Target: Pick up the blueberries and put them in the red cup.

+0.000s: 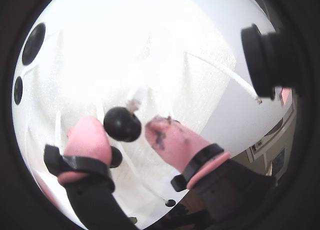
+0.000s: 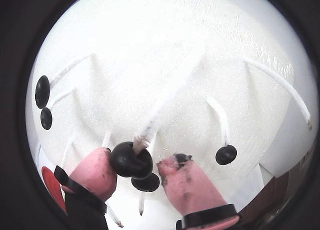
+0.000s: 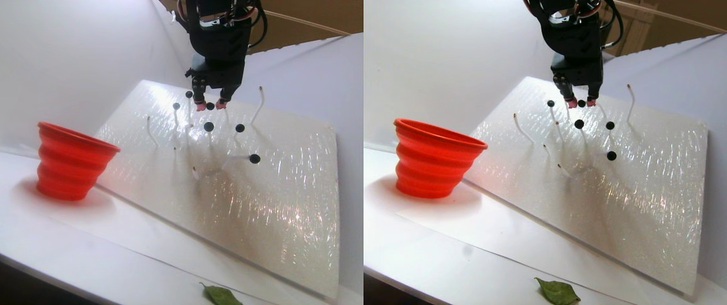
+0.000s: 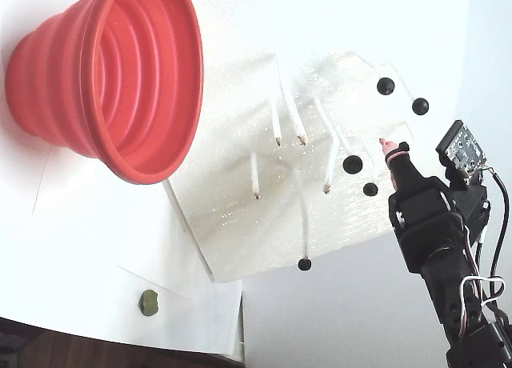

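The gripper stands open around one blueberry on its white stem, pads not yet closed (probably soft and slippery); squeeze gently across its middle. The red cup sits well off to the left.

Both wrist views: fisheye circles with black vignetted edges, the white board overexposed, near fingers soft. Stereo pair view: bright overhead light, speckled glare on the board, soft shadow under the red cup. Fixed view: evenly bright.

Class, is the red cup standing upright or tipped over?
Upright: in the stereo pair view the red cup stands on its narrow base, wide rim facing up.
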